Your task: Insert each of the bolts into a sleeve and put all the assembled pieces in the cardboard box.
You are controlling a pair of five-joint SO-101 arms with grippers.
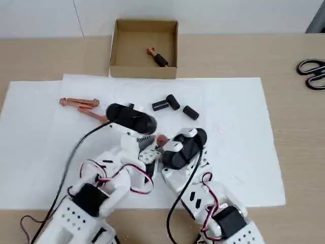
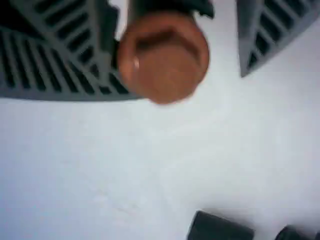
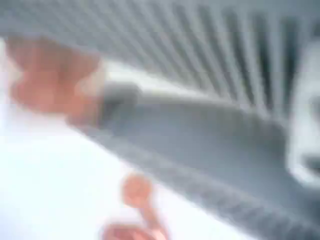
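A copper bolt (image 1: pixel 162 139) sits at the middle of the white paper sheet (image 1: pixel 238 152), where the tips of the two arms meet. In the left wrist view its round head faces the camera and rests against one of the left gripper's (image 1: pixel 150 147) fingers (image 2: pixel 50 55). The other finger stands clear, so that claw is spread wider than the head and does not appear to pinch it. A dark piece just behind the head, hard to make out, may be a sleeve on the shank. The right gripper (image 1: pixel 166 146) is at 4 o'clock of the bolt, and whether it is clamped cannot be told. Three loose sleeves (image 1: pixel 172 101) lie near at 1 o'clock and three spare bolts (image 1: pixel 78 102) farther off at 10 o'clock. The cardboard box (image 1: pixel 118 46) stands at 12 o'clock with one assembled piece (image 1: pixel 158 57) inside, and scissors (image 1: pixel 312 71) lie at the table's far edge at 2 o'clock. The step in hand looks like the mating of bolt and sleeve. It would go best with both axes in line, one claw firm while the other pushes straight, and the head seated against the sleeve before either lets go. Working low over the sheet would keep a dropped part from rolling off.
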